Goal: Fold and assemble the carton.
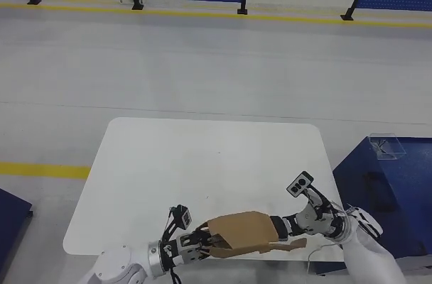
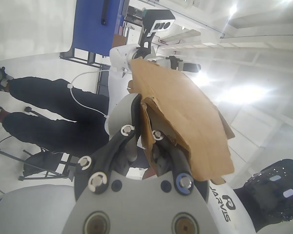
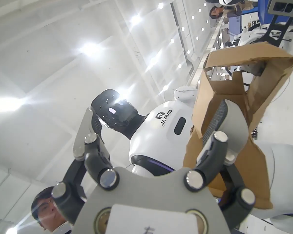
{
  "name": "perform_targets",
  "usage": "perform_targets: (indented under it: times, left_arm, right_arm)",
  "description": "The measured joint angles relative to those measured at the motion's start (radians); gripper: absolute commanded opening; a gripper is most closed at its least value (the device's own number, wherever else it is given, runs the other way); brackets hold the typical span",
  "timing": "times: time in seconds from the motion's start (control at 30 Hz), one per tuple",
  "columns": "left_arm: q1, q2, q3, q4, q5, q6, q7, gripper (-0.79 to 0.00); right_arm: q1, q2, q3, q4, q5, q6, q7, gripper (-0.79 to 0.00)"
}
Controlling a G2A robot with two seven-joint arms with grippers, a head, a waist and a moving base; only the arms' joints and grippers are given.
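I see the brown carton (image 1: 244, 228) between my two grippers at the near edge of the white table (image 1: 202, 156). It is partly folded. My left gripper (image 1: 197, 241) pinches the carton's left end tight. My right gripper (image 1: 281, 227) is at the right end, spread wide, with one finger (image 3: 230, 127) touching the cardboard.

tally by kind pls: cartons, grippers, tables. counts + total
carton: 1
grippers: 2 (left gripper, right gripper)
table: 1
total: 4
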Motion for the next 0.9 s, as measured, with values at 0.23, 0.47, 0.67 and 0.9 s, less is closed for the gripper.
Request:
perform_targets:
  times: [0.23, 0.47, 0.67, 0.9]
  left_arm:
    - [-0.01, -0.002, 0.014, 0.008, -0.026, 0.052, 0.019, -0.785]
    - [-0.026, -0.005, 0.021, 0.021, -0.065, 0.128, 0.048, -0.785]
    - [-0.041, -0.007, 0.029, 0.029, -0.091, 0.176, 0.073, -0.785]
    - [-0.048, -0.007, 0.031, 0.033, -0.103, 0.202, 0.073, -0.785]
  right_arm:
    - [-0.019, 0.001, -0.039, -0.035, -0.039, 0.003, -0.012, 0.0]
    - [-0.013, 0.002, -0.046, -0.038, -0.036, 0.001, -0.049, -0.385]
    - [-0.008, 0.003, -0.056, -0.037, -0.064, -0.003, -0.096, -0.416]
    - [0.002, 0.007, -0.081, -0.029, -0.138, -0.009, -0.113, -0.785]
